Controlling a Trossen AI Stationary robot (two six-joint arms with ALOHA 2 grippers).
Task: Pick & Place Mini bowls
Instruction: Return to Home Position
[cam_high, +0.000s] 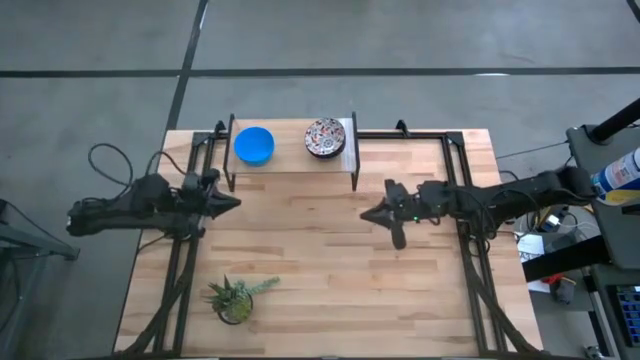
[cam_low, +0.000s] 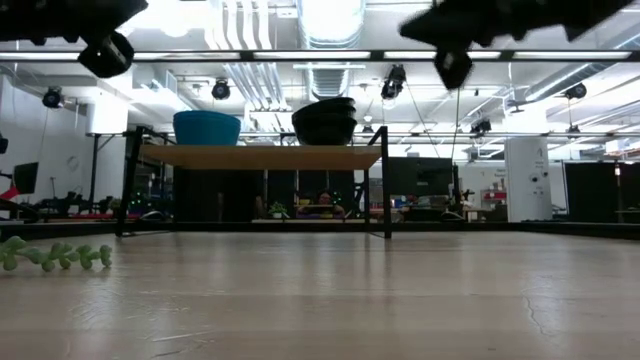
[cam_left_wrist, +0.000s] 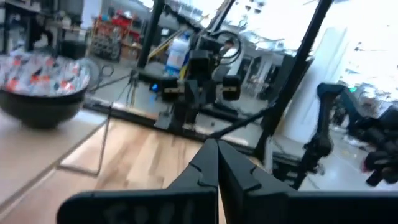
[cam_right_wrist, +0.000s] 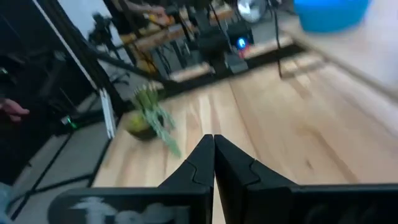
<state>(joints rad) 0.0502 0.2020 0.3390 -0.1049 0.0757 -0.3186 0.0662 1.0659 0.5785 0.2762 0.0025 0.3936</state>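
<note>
A raised wooden shelf (cam_high: 290, 160) stands at the table's far edge. On it rest a bright blue bowl (cam_high: 255, 145) (cam_low: 207, 127) (cam_right_wrist: 329, 12) and, to its right, a white bowl with a red-and-dark pattern (cam_high: 325, 137) (cam_left_wrist: 40, 84). From the low view this one looks dark (cam_low: 324, 122) and shows more than one rim. My left gripper (cam_high: 232, 203) (cam_left_wrist: 216, 165) hovers near the shelf's left leg, shut and empty. My right gripper (cam_high: 368, 214) (cam_right_wrist: 213, 155) hovers near the shelf's right leg, also shut and empty. Both are well above the table (cam_low: 105, 52) (cam_low: 452, 65).
A small green potted plant (cam_high: 238, 297) (cam_right_wrist: 149, 118) stands near the table's near left corner, and its trailing stem shows in the low view (cam_low: 55, 255). Black frame rails (cam_high: 470, 250) run along the table's left and right sides. Bare wood lies between the grippers and the near edge.
</note>
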